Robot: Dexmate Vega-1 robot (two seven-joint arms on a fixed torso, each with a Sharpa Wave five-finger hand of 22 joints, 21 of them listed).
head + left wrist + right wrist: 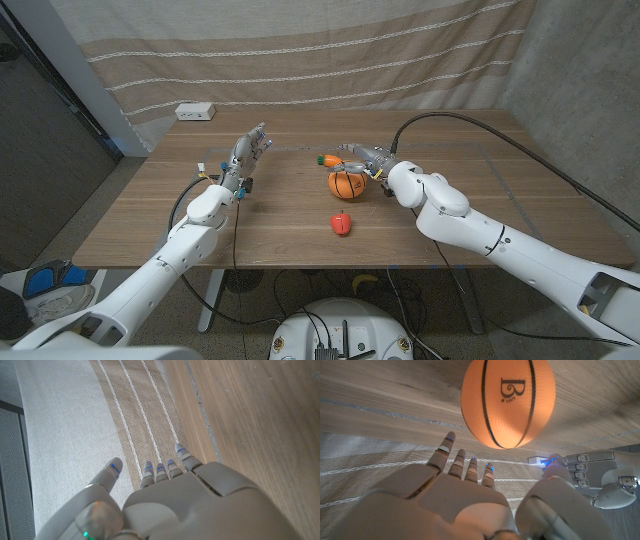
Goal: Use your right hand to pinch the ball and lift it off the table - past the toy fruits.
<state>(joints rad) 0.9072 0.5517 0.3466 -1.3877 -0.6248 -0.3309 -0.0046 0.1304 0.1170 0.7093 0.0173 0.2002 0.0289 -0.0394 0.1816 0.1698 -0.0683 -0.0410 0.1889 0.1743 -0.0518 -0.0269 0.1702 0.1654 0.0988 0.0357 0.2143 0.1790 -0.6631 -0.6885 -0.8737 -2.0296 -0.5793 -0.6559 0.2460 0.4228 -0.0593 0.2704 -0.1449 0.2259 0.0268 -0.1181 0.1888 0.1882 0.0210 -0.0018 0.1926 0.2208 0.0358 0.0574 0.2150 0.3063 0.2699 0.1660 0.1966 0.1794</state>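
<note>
Right hand (368, 160) is spread open just behind the ball (345, 184), holding nothing yet. I'd close thumb and fingertip squarely across its middle so it doesn't squirt away.

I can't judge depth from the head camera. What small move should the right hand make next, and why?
Probably ease the right hand forward until thumb and a finger flank the orange basketball-patterned ball, then pinch. In the wrist view its fingers are spread just short of the ball, nothing held, and the ball sits on the wooden table.
</note>
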